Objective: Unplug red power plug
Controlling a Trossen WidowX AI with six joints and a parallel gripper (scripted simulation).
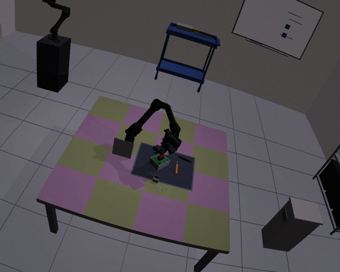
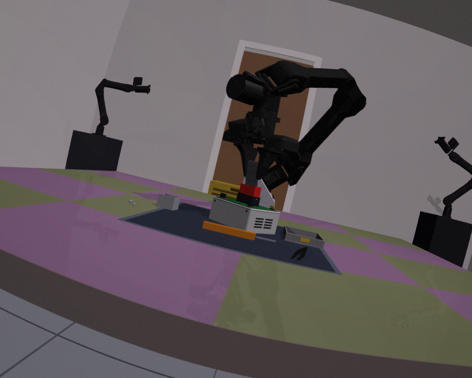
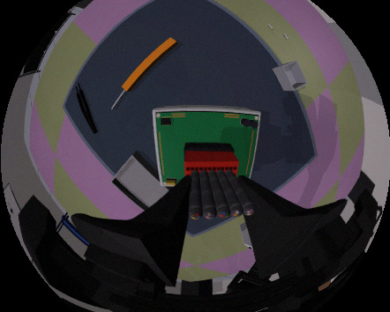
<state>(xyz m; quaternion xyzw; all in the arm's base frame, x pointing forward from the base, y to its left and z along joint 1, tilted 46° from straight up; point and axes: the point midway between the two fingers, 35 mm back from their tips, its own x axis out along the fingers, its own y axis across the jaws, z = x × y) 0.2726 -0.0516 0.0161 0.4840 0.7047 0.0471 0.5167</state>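
The gripper (image 1: pixel 161 153) (image 2: pixel 252 173) (image 3: pixel 213 182) grips the red plug (image 1: pixel 160 157) (image 2: pixel 250 190) (image 3: pixel 211 161). In the top view, the arm hides most of the grey tray (image 2: pixel 290 235) (image 3: pixel 128 169).

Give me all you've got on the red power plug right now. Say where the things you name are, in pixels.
The red power plug (image 1: pixel 161 156) (image 2: pixel 250 190) (image 3: pixel 211 162) is a blocky, plastic-looking piece with a row of small dark holes along one edge and five thick dark wires (image 2: pixel 252 173) (image 3: pixel 216 194) rising from it, their cut ends showing coloured spots. It sits roughly upright in the black socket (image 2: pixel 247 198) (image 3: pixel 208 146) on the green circuit board (image 1: pixel 164 160) (image 3: pixel 203 128). The pincer (image 2: pixel 253 173) (image 3: pixel 213 182) is closed on it, apparently by the wires or top edge.
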